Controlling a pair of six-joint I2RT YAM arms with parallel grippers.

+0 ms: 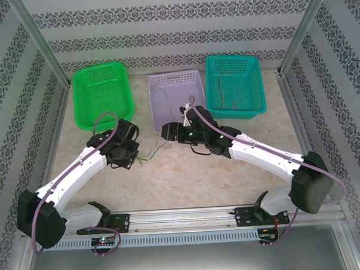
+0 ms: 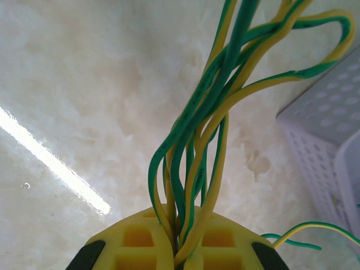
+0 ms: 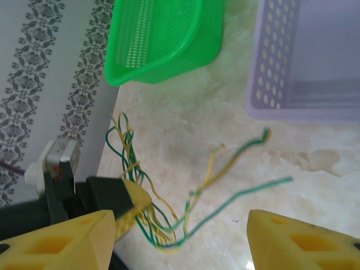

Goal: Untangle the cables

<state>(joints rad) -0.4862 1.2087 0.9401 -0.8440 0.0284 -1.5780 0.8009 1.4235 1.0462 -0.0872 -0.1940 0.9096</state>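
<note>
1. Table (image 1: pixel 182 177): pale marbled top, spanning the middle of the top view.
2. Left arm (image 1: pixel 74 172) and right arm (image 1: pixel 264 155): white and black, rising from the lower corners of the top view and converging at centre.
3. Green basket (image 1: pixel 102 93), upper left; lilac basket (image 1: pixel 177 99), upper centre; teal basket (image 1: pixel 233 85), upper right. They stand in a row, the lilac and teal ones just beside each other.
4. Left gripper (image 1: pixel 133 155): left of centre in the top view. In the left wrist view its yellow pads (image 2: pixel 179 247) are pinched tight on the cable bundle.
5. Right gripper (image 1: pixel 165 132): centre of the top view, at the lilac basket's near edge. In the right wrist view its fingers (image 3: pixel 180 242) stand wide apart with nothing between them.
6. Cables (image 1: pixel 152 153): thin yellow-and-green strands held above the table by the left gripper, between the two grippers. In the left wrist view they fan up from the pads to the upper right (image 2: pixel 208 112). In the right wrist view a knot lies at lower centre (image 3: pixel 163 230), with loose ends trailing right.
7. One dark wire (image 1: pixel 223 88): inside the teal basket.
</note>
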